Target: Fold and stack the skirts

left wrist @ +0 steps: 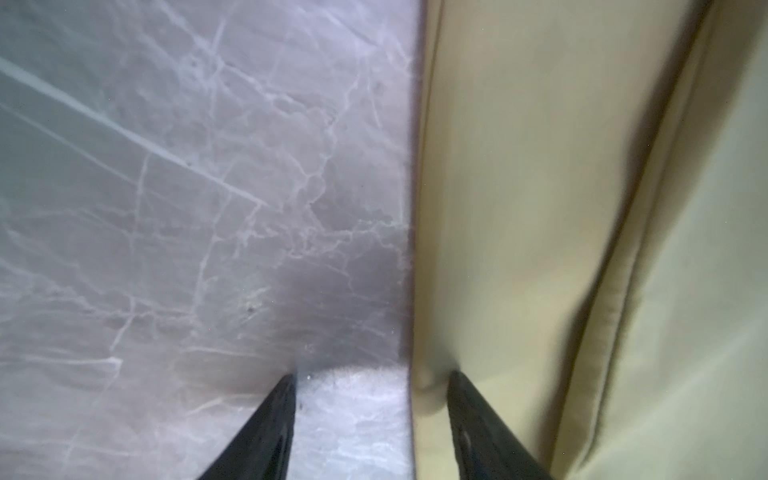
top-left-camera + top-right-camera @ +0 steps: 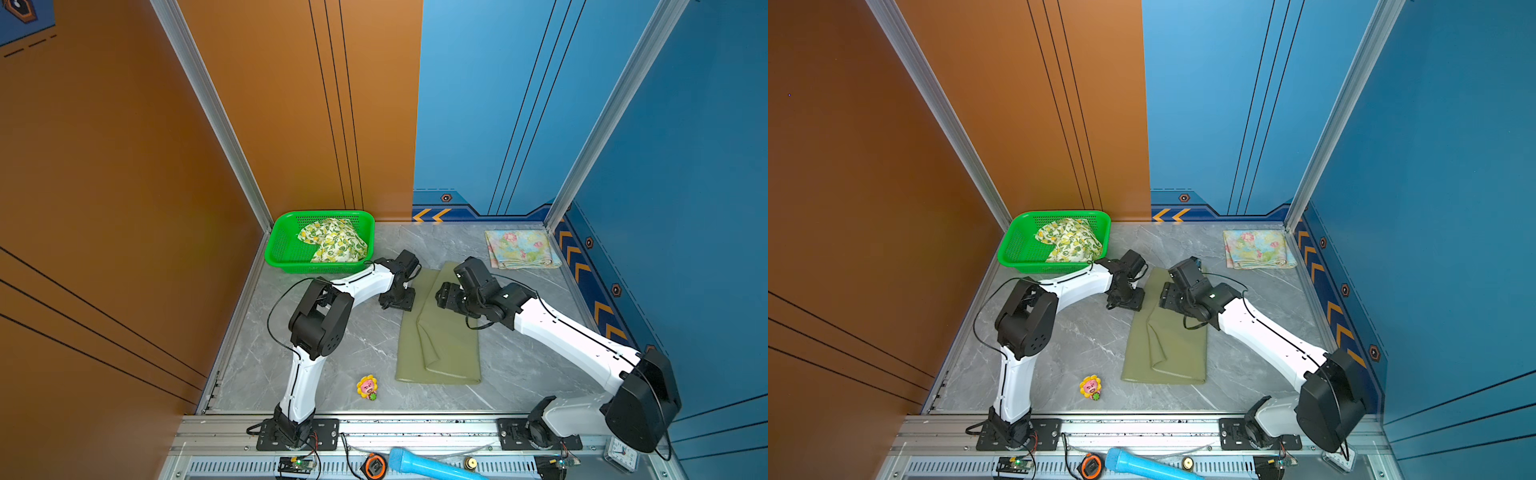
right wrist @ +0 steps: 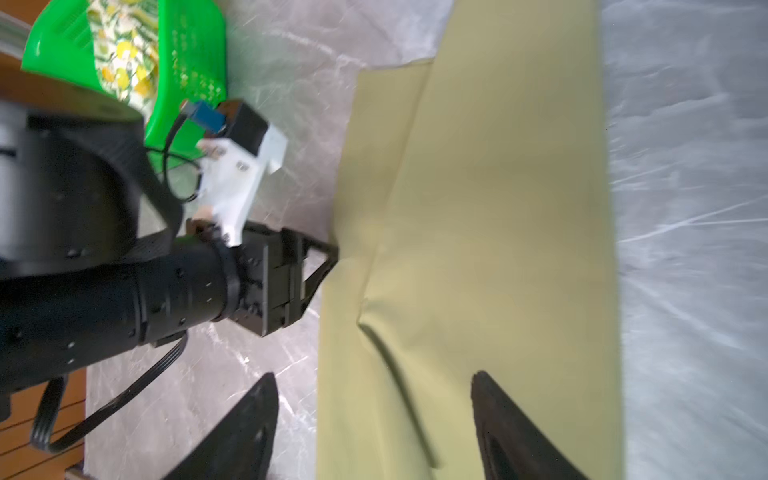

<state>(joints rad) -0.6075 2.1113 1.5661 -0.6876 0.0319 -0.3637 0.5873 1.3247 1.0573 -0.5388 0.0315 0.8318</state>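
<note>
**Olive skirt mid-fold, both grippers at its far end**

The olive skirt [image 2: 440, 345] lies as a long strip in the middle of the table [image 2: 332, 353]. One lengthwise flap is turned over it, and a loose ridge runs down the middle.

The left gripper [image 1: 374, 376] stands at the strip's left edge. Its jaws are spread astride that edge, one finger on the marble and the other on the cloth, pinching nothing. The right gripper [image 3: 374, 376] hovers over the same end with its jaws wide apart and empty, one finger above the marble and one above the cloth.

The step in hand appears to be the crosswise fold, bringing the far end over to the near hem. To do this well:

- Each gripper should catch every layer at its own side of the far end, not the top layer alone.
- The two should lift only a little and travel together, so the edges land square.
- The ridge is best flattened first, or it is likely to be trapped inside the fold.

**Count**

- **Skirts:** three.
  - The olive one is at the centre of the table.
  - The floral skirt [image 2: 521, 249] lies folded at the far right corner, where the stack seems meant to go.
  - The lemon skirt [image 2: 332, 241] is crumpled in the basket [image 2: 278, 249] at the far left.
- **Baskets:** one.
- **Grippers:** two.
- **Other items:** one sunflower toy [image 2: 367, 387] near the front edge.
</note>
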